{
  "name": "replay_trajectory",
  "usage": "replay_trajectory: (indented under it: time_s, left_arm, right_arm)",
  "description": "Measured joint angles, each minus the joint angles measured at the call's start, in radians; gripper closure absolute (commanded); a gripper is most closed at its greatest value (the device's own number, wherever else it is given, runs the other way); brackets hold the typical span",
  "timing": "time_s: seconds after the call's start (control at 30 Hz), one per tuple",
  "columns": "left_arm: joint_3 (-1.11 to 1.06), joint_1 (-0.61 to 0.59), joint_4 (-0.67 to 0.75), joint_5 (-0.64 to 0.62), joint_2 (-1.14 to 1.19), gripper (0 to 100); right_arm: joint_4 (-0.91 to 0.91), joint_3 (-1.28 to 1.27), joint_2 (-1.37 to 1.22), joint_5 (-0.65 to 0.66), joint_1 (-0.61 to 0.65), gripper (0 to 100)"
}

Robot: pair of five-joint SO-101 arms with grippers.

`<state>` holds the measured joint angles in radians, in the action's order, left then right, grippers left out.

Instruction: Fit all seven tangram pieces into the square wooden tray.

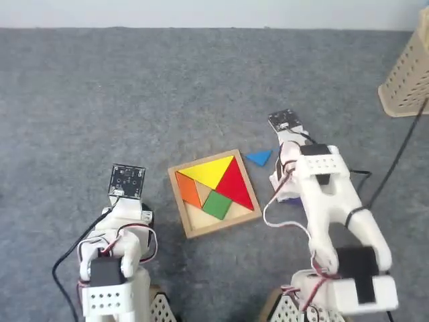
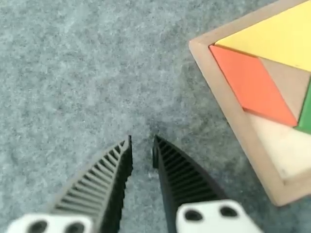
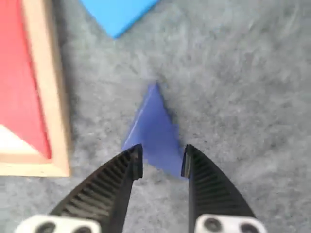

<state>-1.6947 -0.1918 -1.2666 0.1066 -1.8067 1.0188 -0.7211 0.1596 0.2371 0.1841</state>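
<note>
From above, we see the square wooden tray point(image 1: 224, 224) in mid-frame on grey carpet point(image 1: 100, 87), partly filled with coloured wooden pieces point(image 1: 211, 171). A flat light-blue wooden triangle point(image 1: 259, 157) lies just off its upper-right edge. At the left wrist, the left gripper point(image 2: 142, 143) hangs over bare carpet at lower centre, jaws all but closed on nothing. At the right wrist, the right gripper point(image 3: 163, 153) stands parted astride the broad end of a flat indigo wooden triangle point(image 3: 155, 126) at mid-frame. We judge this piece light, stiff and slick (and thin against the pile), so it is best pinched low on its sloping edges, near the wide end.
</note>
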Motion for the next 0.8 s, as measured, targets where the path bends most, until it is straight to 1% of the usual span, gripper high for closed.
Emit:
replay_trajectory:
  time_s: [0.13,0.27,0.33,0.47,0.53,0.8]
  left_arm:
    - [0.0,0.0,0.0,0.0,0.0,93]
    - [0.0,0.0,0.0,0.0,0.0,93]
    - [0.0,0.0,0.0,0.0,0.0,93]
    - [0.0,0.0,0.0,0.0,0.0,93]
    - [0.0,0.0,0.0,0.0,0.0,93]
    - [0.0,0.0,0.0,0.0,0.0,93]
  right_arm:
    - [-0.023,-0.063,0.069,-0.002,0.008,85.3]
    - [-0.038,-0.087,0.074,0.02,0.04,85.0]
    - [-0.04,-0.092,0.074,0.035,0.06,80.6]
    - [-0.046,-0.092,0.058,0.041,0.064,66.7]
    - [-0.048,-0.092,0.031,0.044,0.072,63.9]
    - [-0.057,-0.069,-0.055,0.049,0.075,70.9]
